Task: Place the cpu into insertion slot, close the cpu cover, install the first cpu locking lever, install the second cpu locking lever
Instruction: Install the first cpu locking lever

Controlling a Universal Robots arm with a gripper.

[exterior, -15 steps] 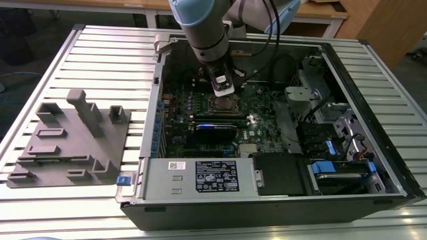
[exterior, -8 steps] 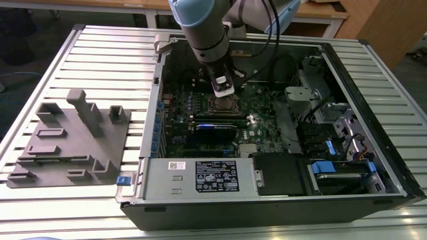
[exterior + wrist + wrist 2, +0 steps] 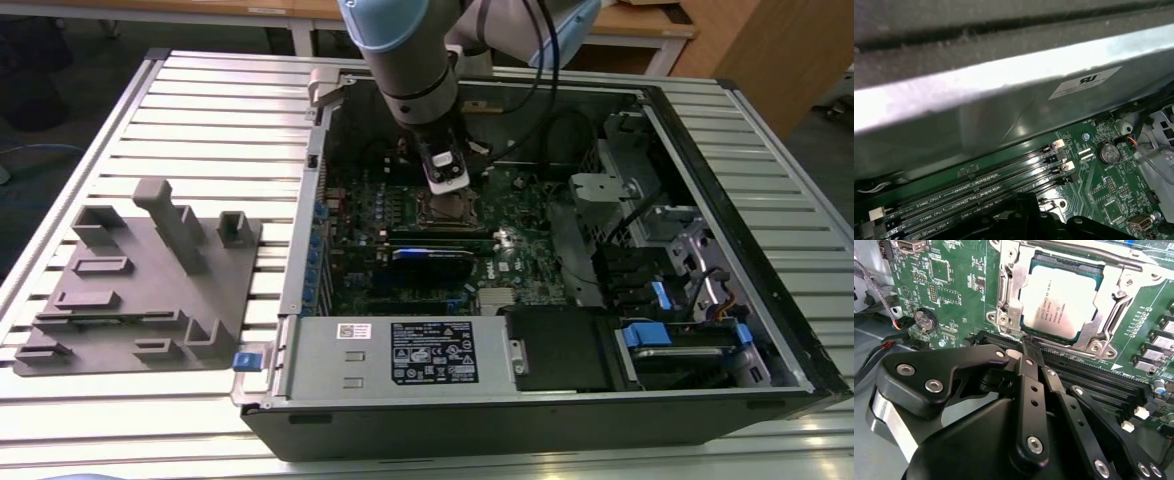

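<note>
My claw [image 3: 1026, 347], fingers pressed together, hovers at the cpu cover's [image 3: 1111, 285] six o'clock edge — I'd press squarely, keeping the cpu [image 3: 1061, 300] seated.

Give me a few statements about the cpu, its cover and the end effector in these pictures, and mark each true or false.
1. The cpu sits in the insertion slot. True.
2. The cpu cover lies down around the chip. True.
3. The end effector carries the cpu. False: its fingertips are together beside the socket, holding nothing.
4. The grey fixture block is inside the computer case. False: it rests on the slatted table, at the exterior view's left of the case.
</note>
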